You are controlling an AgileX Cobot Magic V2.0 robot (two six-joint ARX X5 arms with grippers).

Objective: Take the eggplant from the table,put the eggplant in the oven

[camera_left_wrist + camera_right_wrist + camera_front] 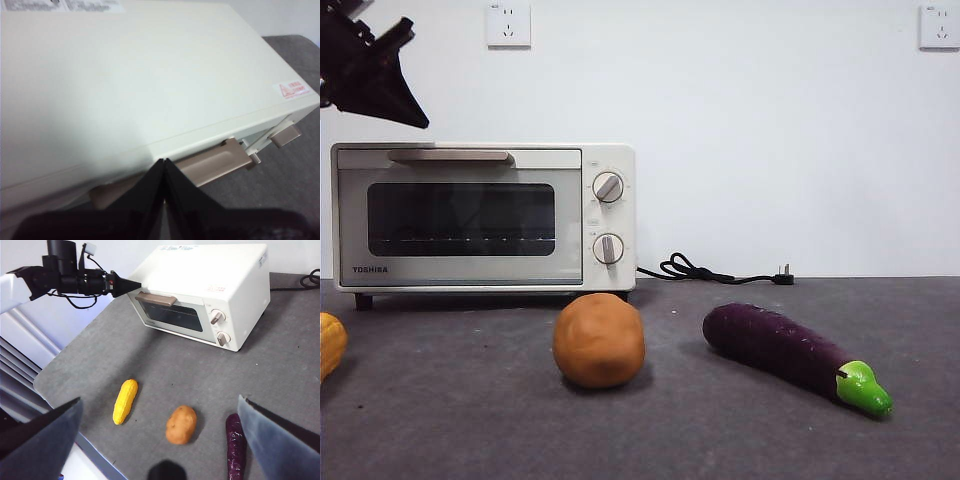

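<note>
The dark purple eggplant [782, 352] with its green stem cap lies on the grey table [720, 440] at the front right, alone. In the right wrist view the eggplant [235, 446] shows below my right gripper [159, 399], which hangs high above the table, open and holding nothing. The cream-white oven [480, 215] stands at the back left with its door closed. My left gripper [164, 162] is shut, with nothing in it. It hovers over the oven's top front edge, just above the bar handle [215, 167]. In the front view the left gripper [380, 75] is a dark shape at the top left corner.
A round orange-brown ball [599, 340] sits mid-table in front of the oven. A yellow corn-like item [125, 401] lies near the table's left edge. A black power cord [710, 272] trails behind the oven to the right.
</note>
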